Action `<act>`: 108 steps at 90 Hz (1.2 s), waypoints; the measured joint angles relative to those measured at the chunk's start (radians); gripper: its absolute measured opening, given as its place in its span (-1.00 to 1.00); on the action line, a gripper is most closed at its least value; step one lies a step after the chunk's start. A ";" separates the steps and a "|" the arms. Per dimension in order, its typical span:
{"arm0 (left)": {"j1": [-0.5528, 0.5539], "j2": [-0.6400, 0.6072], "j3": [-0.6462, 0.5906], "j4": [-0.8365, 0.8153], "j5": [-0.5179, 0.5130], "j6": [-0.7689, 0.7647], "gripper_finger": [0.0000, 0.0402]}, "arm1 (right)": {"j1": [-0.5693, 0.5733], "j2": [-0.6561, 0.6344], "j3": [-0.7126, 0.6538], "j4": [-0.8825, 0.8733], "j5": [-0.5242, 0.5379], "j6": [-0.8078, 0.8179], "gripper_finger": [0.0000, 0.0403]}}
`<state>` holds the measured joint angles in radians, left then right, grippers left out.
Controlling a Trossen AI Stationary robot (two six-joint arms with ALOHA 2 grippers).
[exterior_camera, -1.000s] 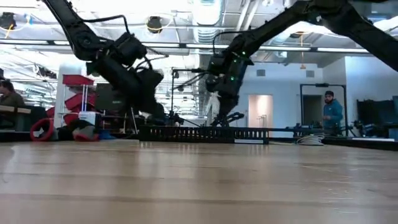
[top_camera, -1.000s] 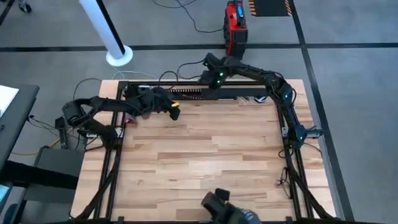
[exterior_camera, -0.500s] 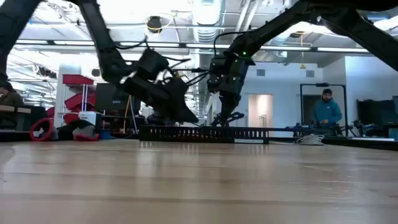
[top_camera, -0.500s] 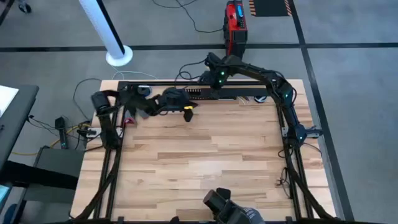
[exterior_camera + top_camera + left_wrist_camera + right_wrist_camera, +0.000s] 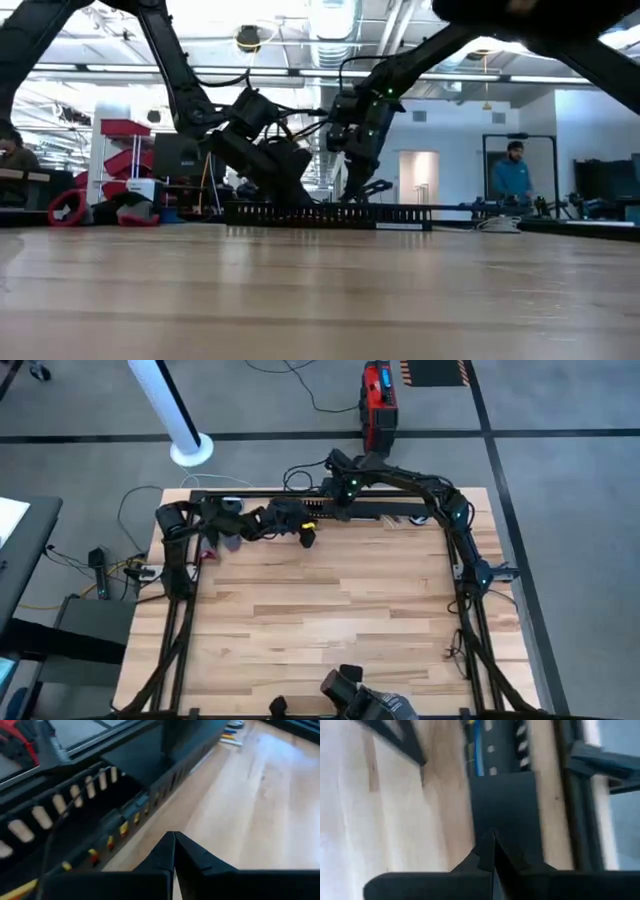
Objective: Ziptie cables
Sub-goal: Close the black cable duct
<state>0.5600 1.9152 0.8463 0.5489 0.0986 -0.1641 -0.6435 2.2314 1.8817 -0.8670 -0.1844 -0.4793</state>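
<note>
While both grippers, left (image 5: 306,538) and right (image 5: 336,493), keep jaws clenched, the slotted black channel (image 5: 345,511) lies between them at the worktop's (image 5: 320,610) far edge.

A: Where is there room?
B: The table's (image 5: 320,630) near and middle boards lie open.
A: And the far edge?
B: Crowded: slotted channel (image 5: 350,511), both grippers (image 5: 308,538) (image 5: 342,500) close together.

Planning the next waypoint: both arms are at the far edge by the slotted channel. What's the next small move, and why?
Probably open the left pincer and ease it down toward the cables lying along the slotted channel. Its fingers are shut with nothing between them, just short of the channel. The right pincer, also shut and empty, hangs over the channel.
</note>
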 joint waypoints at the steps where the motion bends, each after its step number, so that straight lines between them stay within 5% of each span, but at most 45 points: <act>1: 0.002 0.000 0.000 0.000 0.000 -0.002 -1.00 | 0.000 0.000 -0.001 0.002 0.000 0.000 -1.00; 88: 0.064 0.001 0.027 -0.032 -0.056 -0.134 -1.00 | -0.005 0.013 -0.020 0.085 -0.006 -0.009 -1.00; 108: 0.040 0.001 0.132 -0.236 -0.051 0.068 -1.00 | -0.005 0.014 -0.020 0.086 -0.006 -0.023 -1.00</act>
<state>0.5997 1.9160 0.9779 0.3124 0.0476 -0.0966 -0.6483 2.2452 1.8614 -0.7808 -0.1902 -0.5020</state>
